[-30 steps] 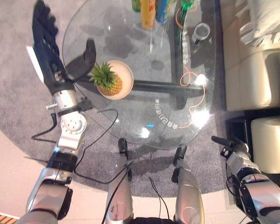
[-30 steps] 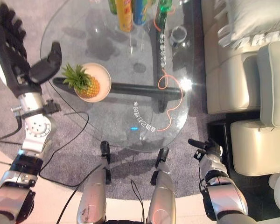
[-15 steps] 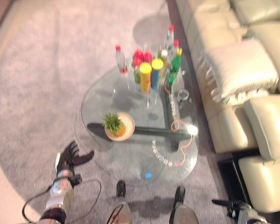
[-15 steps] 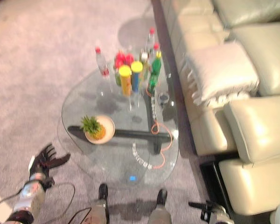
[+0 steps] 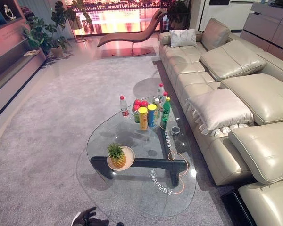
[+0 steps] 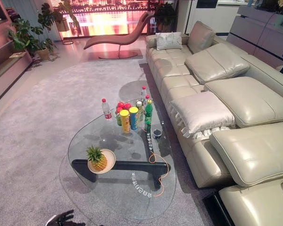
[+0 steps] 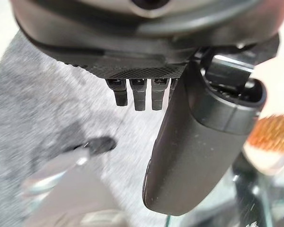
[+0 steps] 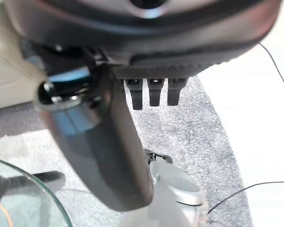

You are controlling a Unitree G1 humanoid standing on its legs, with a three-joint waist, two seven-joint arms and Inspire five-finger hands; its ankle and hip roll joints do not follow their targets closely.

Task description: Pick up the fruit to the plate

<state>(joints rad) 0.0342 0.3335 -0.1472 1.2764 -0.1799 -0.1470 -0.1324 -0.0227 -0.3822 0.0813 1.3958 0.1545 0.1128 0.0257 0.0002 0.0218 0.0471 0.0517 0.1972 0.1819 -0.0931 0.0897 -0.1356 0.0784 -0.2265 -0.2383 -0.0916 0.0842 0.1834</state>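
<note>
A pineapple stands upright on a round cream plate at the near left of the glass coffee table. My left hand hangs above table height over the carpet, short of the table's near edge and well apart from the plate. In the left wrist view this hand is open, fingers straight and the thumb extended, holding nothing. My right hand is also open and empty, its thumb stretched out above carpet beside the table's glass edge.
Bottles, tall cans and red fruit crowd the table's far end, with a small cup and an orange cord on the right. A beige sofa lines the right side. Grey carpet spreads to the left.
The whole picture has swung up from the table top to the wide room, so the camera moved. My left hand has withdrawn from beside the plate and come down, still above table height.
</note>
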